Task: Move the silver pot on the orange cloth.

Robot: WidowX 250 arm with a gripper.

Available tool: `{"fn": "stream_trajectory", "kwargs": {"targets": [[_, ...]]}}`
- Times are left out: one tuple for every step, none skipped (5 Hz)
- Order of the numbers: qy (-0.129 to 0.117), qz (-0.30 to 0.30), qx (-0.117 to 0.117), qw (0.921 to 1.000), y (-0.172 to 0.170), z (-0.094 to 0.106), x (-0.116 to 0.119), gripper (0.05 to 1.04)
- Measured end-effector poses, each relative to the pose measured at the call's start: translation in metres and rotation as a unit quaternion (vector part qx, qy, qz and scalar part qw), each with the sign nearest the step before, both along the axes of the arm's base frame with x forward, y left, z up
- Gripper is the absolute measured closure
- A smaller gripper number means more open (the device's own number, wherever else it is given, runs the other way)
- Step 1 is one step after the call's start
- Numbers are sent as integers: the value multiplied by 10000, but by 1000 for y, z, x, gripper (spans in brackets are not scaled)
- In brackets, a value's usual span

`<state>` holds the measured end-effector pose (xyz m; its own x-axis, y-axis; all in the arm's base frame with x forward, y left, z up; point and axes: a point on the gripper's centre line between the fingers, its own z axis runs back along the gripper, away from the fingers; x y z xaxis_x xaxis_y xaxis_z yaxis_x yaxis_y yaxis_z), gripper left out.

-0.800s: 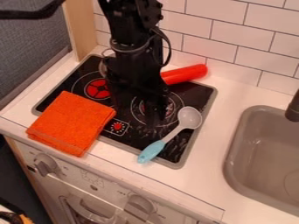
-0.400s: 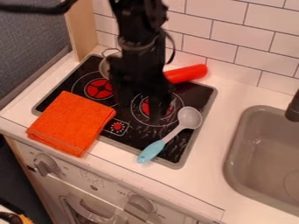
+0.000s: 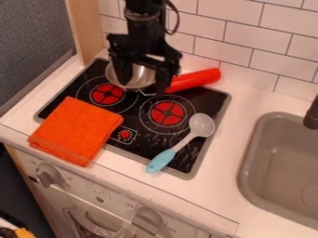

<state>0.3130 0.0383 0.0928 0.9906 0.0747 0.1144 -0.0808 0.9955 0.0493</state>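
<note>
A white toy kitchen counter (image 3: pixel 238 104) runs beneath a wall of pale tiles (image 3: pixel 214 21), with a black cooktop (image 3: pixel 208 101) set into its surface and a grey sink (image 3: pixel 273 158) sunk at the view's right. A black robot arm (image 3: pixel 146 28) hangs down from the top edge over the back of the cooktop. A folded orange cloth (image 3: pixel 74 130) lies flat at the cooktop's front left corner, one part on the black surface and one on the counter in front. The arm's claw (image 3: pixel 142 88) is wide open, its two fingers spread apart in front of the silver pot (image 3: pixel 143 76); whether either finger touches the metal, the view cannot tell. The pot stands at the back left of the cooktop, behind the cloth and well off it, part of its side hidden by the claw. A spoon (image 3: pixel 201 125) with a grey bowl and light blue handle lies aslant across the right side of the cooktop, its handle end over the front rim. Behind it, a red cylinder (image 3: pixel 200 79) rests across the cooktop's back edge, its near end beside the claw's right-hand finger as seen here. Two red burner discs (image 3: pixel 168 113) show between pot and spoon and just behind the cloth, while a dark tap (image 3: pixel 312 114) juts in above the sink
</note>
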Motion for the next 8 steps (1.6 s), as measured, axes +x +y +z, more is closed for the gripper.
{"fn": "stream_trajectory", "kwargs": {"targets": [[37, 737, 42, 9973, 23, -11, 19, 83], [82, 1277, 115, 9917, 40, -19, 30, 83], [175, 1807, 234, 9831, 66, -22, 23, 83], [208, 2278, 206, 9733, 91, -30, 20, 83], [253, 2500, 153, 9678, 105, -38, 19, 83], [238, 2695, 92, 9627, 109, -50, 20, 83], [-16, 2852, -98, 9584, 106, -54, 30, 83], [-67, 2845, 13, 9586, 109, -55, 32, 83]]}}
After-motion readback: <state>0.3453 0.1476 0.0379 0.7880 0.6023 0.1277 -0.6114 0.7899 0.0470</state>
